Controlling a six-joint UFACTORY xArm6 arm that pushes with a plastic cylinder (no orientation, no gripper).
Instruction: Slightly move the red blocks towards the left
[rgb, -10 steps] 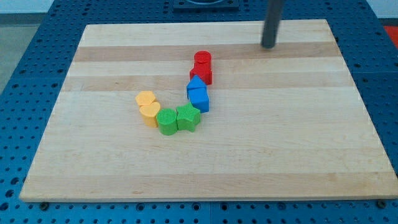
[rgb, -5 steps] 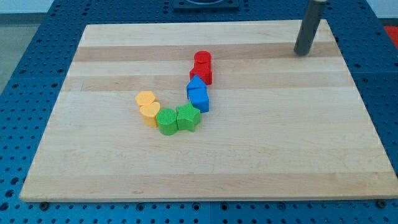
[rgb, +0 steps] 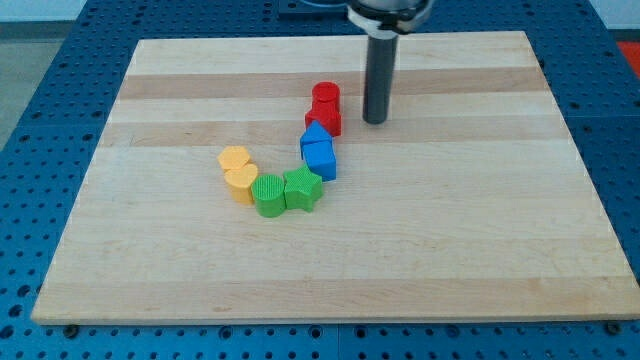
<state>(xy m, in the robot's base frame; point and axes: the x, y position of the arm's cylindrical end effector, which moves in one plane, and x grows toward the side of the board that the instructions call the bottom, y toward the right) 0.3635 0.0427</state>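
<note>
Two red blocks stand touching near the board's middle: a red cylinder (rgb: 325, 97) above a second red block (rgb: 326, 120), whose shape I cannot make out. My tip (rgb: 374, 121) is moving over the board just to the right of the lower red block, a small gap apart. The dark rod rises from it to the view's top.
Below the red blocks, two blue blocks (rgb: 318, 152) touch them in a chain. It curves on to a green star (rgb: 302, 190), a green cylinder (rgb: 268, 195) and two yellow blocks (rgb: 238, 172). The wooden board (rgb: 450, 230) lies on a blue perforated table.
My tip went from the board's upper right further right, then came back left and down and is still moving, now beside the red blocks. No block has moved.
</note>
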